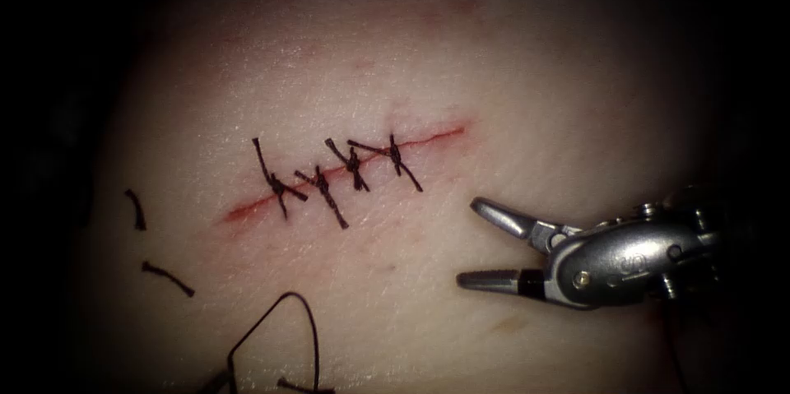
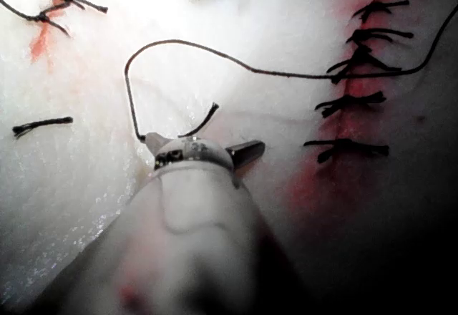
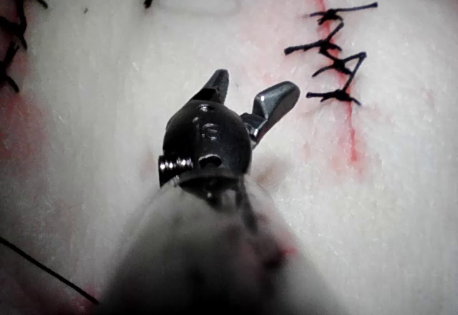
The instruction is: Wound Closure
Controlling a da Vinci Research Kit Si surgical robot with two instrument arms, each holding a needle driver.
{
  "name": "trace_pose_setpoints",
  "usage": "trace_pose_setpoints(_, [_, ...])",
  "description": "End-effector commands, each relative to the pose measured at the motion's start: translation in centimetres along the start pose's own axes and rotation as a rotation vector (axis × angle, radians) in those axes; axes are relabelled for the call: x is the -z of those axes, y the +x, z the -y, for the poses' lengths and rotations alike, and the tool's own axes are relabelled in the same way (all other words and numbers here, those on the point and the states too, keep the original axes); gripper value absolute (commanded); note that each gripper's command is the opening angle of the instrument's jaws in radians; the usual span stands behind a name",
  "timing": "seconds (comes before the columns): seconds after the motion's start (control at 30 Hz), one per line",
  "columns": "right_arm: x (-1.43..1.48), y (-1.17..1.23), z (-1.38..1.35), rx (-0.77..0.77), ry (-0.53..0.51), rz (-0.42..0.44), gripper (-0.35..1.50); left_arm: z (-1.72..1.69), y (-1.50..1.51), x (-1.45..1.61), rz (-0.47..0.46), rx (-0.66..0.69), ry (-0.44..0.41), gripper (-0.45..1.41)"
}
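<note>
pale tissue (image 1: 527, 73), red cut (image 1: 247, 210), black thread (image 1: 309, 320)

The place reads as a surgical training bench in a lab — not an operating room. What lies under the camera is a pale slab of tissue (image 1: 510, 73) with skin grain and fat, lit in a tight pool that falls off to black on every side. A short cut (image 1: 346, 170) runs across it, crossed by four dark knotted stitches (image 1: 355, 165), with smears of red fluid (image 1: 247, 211) along its line. Loose cut ends of thread (image 1: 167, 277) lie scattered on the surface — practice litter. A polished metal wristed tool (image 1: 481, 246) on a thin shaft marks the rig as a robotic surgical one.
</note>
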Motion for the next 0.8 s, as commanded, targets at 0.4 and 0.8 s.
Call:
trace_pose_setpoints(0.4, [-0.08,0.00,0.10,0.001,0.009,-0.003,0.86,0.11,-0.20,-0.26,0.005,-0.017,0.013,1.05])
trace_pose_setpoints(0.8, [-0.11,0.00,0.15,0.006,0.010,-0.008,0.86,0.24,0.13,-0.10,-0.174,0.001,-0.026,-0.45])
